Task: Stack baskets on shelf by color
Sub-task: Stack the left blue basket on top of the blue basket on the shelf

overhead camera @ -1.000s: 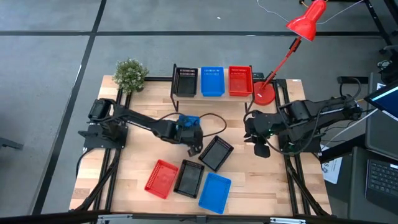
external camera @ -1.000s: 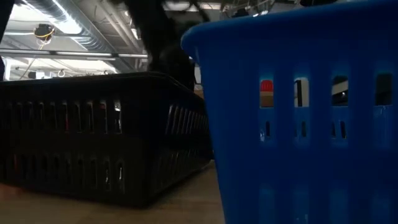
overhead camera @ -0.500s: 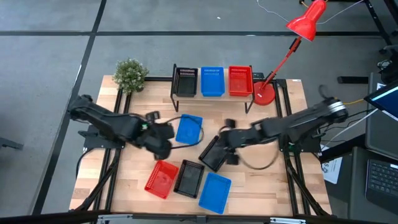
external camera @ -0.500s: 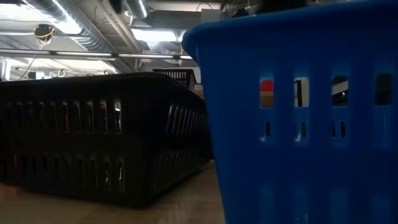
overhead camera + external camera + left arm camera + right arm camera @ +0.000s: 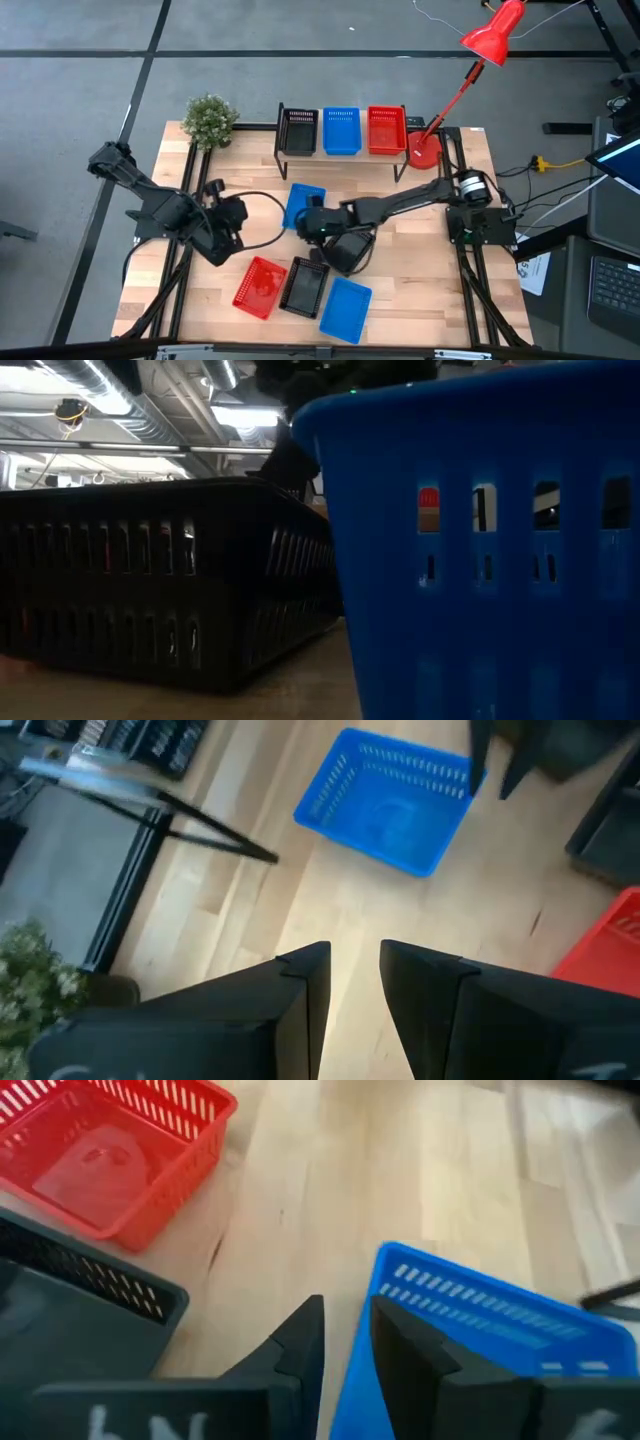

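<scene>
In the high view the shelf (image 5: 341, 152) carries one black (image 5: 298, 130), one blue (image 5: 341, 130) and one red basket (image 5: 386, 130), side by side. A loose blue basket (image 5: 303, 203) lies flat mid-table. My right gripper (image 5: 310, 223) reaches across to its near end, open by a narrow gap, astride that end wall (image 5: 362, 1315). A black basket (image 5: 349, 250) lies just right of it. Red (image 5: 260, 287), black (image 5: 303, 287) and blue baskets (image 5: 346, 307) rest near the front edge. My left gripper (image 5: 230, 220) hovers at the left, narrowly open (image 5: 353, 965) and empty. My right gripper comes slanting down from the table's right, one finger (image 5: 400, 1345) over the inside of the loose blue basket and the other (image 5: 300, 1340) outside its near end wall. Whether either finger touches the wall I cannot tell. The basket sits flat on the table.
A potted plant (image 5: 210, 120) stands at the far left corner and a red desk lamp's base (image 5: 424, 152) right of the shelf. In the low view a blue basket (image 5: 480, 550) and a black basket (image 5: 160, 580) fill the foreground. Bare wood shows between my left gripper and the loose blue basket.
My left gripper has drawn back from the loose blue basket toward the table's left edge, leaving the basket lying flat mid-table. My right arm has swung out from the right side across the table, past the black basket, to the blue basket's near end.
</scene>
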